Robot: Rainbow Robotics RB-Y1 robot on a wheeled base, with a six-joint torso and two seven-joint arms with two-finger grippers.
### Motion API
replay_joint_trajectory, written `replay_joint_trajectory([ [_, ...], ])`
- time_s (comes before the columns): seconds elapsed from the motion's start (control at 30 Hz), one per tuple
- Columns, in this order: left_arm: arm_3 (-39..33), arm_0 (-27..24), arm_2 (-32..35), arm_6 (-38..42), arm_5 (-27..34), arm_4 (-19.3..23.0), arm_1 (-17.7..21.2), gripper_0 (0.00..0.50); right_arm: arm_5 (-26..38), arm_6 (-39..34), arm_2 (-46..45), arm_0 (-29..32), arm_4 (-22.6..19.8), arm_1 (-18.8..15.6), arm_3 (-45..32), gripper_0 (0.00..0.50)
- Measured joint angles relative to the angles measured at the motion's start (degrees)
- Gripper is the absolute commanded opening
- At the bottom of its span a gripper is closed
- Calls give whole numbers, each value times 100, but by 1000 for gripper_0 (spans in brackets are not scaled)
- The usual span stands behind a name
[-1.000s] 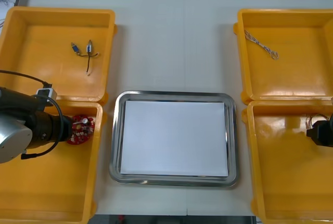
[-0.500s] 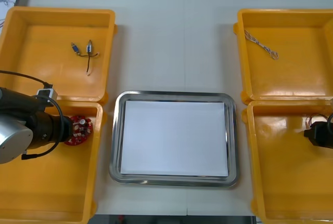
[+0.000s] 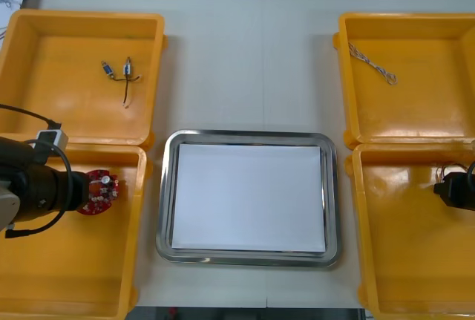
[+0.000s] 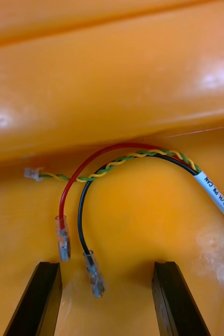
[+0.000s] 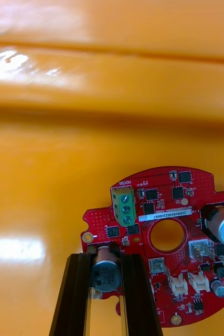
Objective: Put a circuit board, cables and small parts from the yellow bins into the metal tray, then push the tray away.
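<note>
Yellow bins [image 3: 74,268]: left tool [image 5: 105,261] grips circuit board [image 5: 159,203], right tool [image 4: 106,268] spread over cables [image 4: 138,153].

Circuit board [image 5: 161,207] and cable [image 4: 143,153] — both cut off.

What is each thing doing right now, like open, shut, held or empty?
Left claw: shut on round red circuit board, in near left yellow plastic bin.
Right claw: open, around ends of red, black and yellow cable.
That cable: loose, in near right bin.
Shiny metal tray: white inside, nothing in it.
Small metal parts: lying loose, far left bin.
</note>
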Motion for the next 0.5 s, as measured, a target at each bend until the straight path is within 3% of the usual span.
replay_joint_trajectory([
  [0.1, -166, 348, 249, 0, -81, 55, 127, 0, -93, 0, 2, 22, 0, 0, 1, 500],
  [0.23, -227, 839, 593, 0, -426, 137, 249, 0, -128, 0, 3, 37, 0, 0, 3, 95],
  [0.27, -228, 955, 666, 0, -523, 140, 273, 0, -129, 0, 4, 37, -1, 0, 3, 95],
  [0.3, -228, 1066, 730, 0, -614, 142, 296, 0, -129, 0, 4, 38, -1, 0, 4, 0],
  [0.5, -229, 1627, 1025, 0, -993, 146, 402, 0, -140, 0, 11, 42, -6, 0, 6, 0],
])
